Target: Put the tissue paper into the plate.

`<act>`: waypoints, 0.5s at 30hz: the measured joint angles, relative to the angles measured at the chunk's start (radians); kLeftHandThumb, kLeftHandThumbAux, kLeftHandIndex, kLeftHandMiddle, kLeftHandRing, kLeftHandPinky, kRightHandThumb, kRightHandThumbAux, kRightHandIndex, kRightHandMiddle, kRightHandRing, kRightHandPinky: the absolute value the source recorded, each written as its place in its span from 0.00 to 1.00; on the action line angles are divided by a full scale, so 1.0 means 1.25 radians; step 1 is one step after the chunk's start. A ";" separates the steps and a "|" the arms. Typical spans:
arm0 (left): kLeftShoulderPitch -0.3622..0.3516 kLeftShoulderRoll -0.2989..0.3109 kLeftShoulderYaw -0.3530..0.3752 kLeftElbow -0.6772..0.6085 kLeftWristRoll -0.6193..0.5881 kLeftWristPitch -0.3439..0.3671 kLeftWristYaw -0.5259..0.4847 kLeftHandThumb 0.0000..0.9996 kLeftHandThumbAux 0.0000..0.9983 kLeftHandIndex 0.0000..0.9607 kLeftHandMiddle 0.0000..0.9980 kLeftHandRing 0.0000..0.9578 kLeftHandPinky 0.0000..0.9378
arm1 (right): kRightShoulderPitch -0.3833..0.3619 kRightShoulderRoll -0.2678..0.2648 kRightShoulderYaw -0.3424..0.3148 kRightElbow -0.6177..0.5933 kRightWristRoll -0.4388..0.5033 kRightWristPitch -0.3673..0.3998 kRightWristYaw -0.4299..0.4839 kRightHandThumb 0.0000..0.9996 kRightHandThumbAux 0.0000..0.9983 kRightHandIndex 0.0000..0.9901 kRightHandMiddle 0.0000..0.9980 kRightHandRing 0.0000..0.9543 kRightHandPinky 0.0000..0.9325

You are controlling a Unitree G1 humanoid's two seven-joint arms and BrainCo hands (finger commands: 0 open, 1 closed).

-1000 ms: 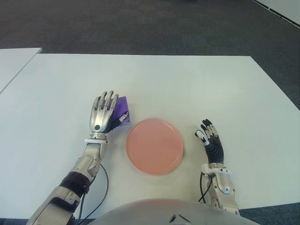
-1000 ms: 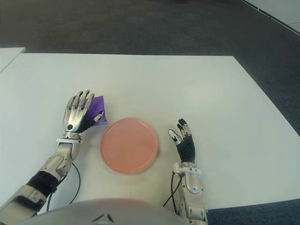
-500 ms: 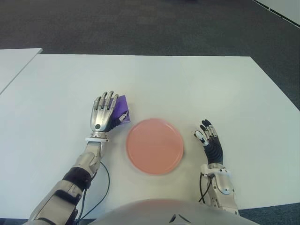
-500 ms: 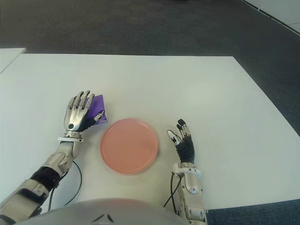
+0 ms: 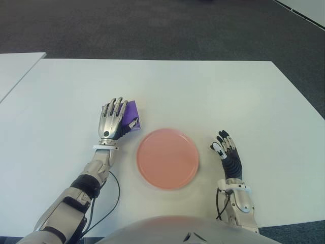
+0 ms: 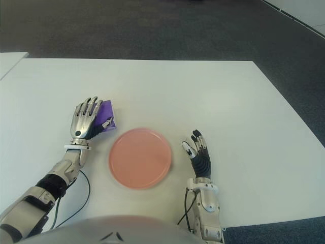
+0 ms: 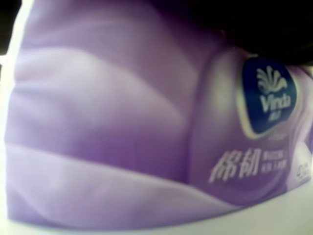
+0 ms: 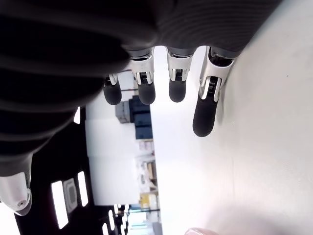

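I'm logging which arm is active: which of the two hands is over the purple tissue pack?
The left hand: it covers the purple tissue pack, left of the pink plate. The right hand shows on the plate's right, fingers spread and holding nothing.

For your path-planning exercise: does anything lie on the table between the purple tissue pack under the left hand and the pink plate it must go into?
Nothing visible does. The left hand lies over the purple tissue pack, and only bare white table separates the pack from the pink plate. The right hand shows on the plate's far side, open, out of the way.
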 measured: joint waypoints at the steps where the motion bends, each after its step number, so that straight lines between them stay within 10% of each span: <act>1: -0.002 0.000 -0.001 0.004 -0.004 -0.002 -0.002 0.24 0.14 0.00 0.00 0.00 0.00 | 0.001 0.000 0.000 0.000 0.001 0.000 0.001 0.35 0.52 0.00 0.02 0.00 0.00; 15: -0.059 -0.003 -0.002 0.087 -0.085 -0.042 -0.080 0.26 0.16 0.00 0.00 0.00 0.00 | -0.004 -0.005 -0.015 0.006 0.027 0.002 0.017 0.38 0.49 0.00 0.02 0.00 0.00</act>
